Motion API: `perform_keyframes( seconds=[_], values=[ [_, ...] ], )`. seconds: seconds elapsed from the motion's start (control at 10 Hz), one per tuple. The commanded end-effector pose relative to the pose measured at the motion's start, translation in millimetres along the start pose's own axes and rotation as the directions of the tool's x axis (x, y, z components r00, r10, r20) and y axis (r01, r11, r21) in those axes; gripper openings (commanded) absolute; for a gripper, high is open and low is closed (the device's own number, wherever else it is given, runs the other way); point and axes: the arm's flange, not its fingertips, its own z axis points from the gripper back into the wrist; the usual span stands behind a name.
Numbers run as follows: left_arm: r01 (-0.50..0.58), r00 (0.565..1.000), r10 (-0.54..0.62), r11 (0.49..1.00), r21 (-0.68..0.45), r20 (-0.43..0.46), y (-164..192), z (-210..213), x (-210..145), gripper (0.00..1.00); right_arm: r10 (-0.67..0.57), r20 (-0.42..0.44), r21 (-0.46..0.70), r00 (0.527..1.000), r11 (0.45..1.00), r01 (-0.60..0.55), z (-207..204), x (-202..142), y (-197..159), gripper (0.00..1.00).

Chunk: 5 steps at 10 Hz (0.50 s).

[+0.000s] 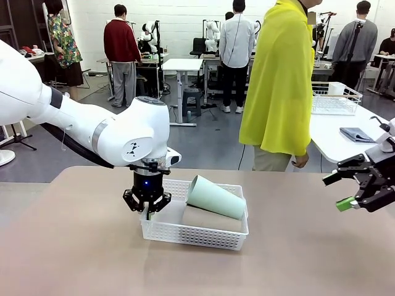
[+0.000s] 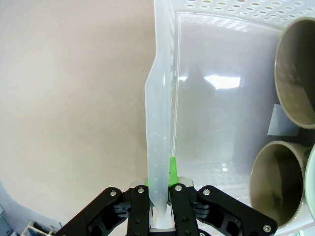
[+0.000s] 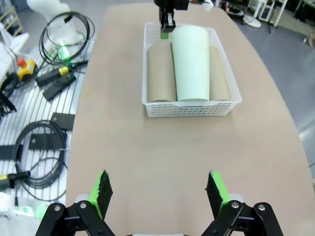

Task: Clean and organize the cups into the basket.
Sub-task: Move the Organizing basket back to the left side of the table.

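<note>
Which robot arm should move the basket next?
Probably the left. Its tool is already shut on the basket rim, with all three cups inside. The right tool hangs open, off to the side.

We find no words, brand names, numbers or signs we can read in any of the three views; neither the arms, the basket, the cups nor anything in the room behind carries legible print.
</note>
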Motion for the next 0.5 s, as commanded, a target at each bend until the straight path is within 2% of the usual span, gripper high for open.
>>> perform_keyframes(
  seconds=[0.0,0.2,0.4],
  values=[
    [0.009,1.000,-0.009,1.000,0.008,-0.006,2,-3,-1,0.00,-0.240,0.144,0.028,0.960,0.971,0.238,31,-10,16,1.00],
    [0.009,1.000,-0.009,1.000,0.008,-0.006,2,-3,-1,0.00,-0.512,0.163,0.145,0.843,0.858,0.493,59,-46,17,1.00],
    [0.009,1.000,-0.009,1.000,0.008,-0.006,2,-3,-1,0.00,-0.687,0.222,0.205,0.692,0.727,0.655,85,-87,14,1.00]
  ],
)
